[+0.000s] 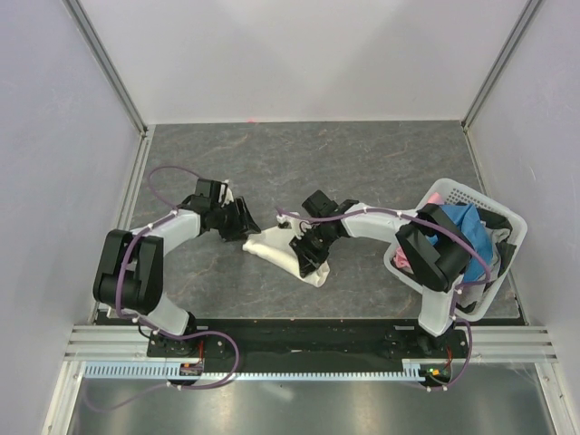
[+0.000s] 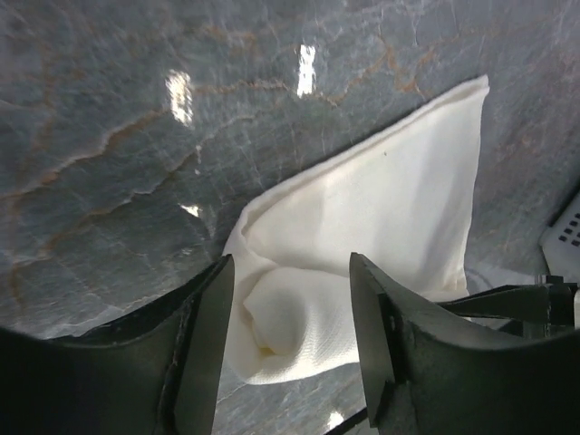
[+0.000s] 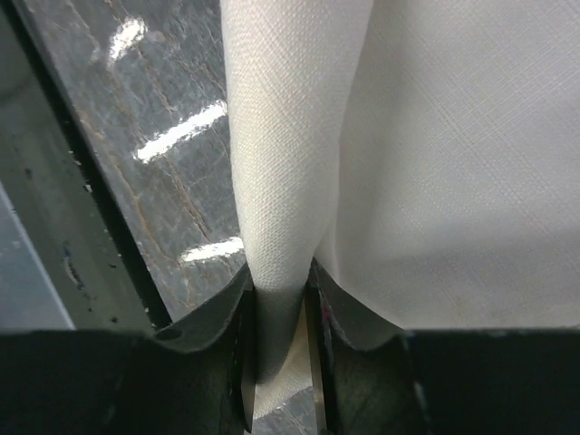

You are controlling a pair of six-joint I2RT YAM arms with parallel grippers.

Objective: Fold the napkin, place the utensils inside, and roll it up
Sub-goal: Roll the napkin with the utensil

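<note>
Cream-white soft cloth napkin [image 1: 267, 247] is lying folded on grey marbled table [image 1: 362, 163]; right jaws pinching its fold, left jaws standing apart around its end.

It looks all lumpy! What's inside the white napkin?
Only folded cream cloth shows: the napkin lies bunched on the table, and nothing pokes out of it. Its folds cover whatever is inside, so I cannot tell.

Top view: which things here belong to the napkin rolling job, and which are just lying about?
Job in hand:
napkin, partly folded
right claw, pinching a fold of it
left claw, open over its other end
utensil: none shows

Lying about:
white basket
blue cloth and pink cloth inside it
</note>
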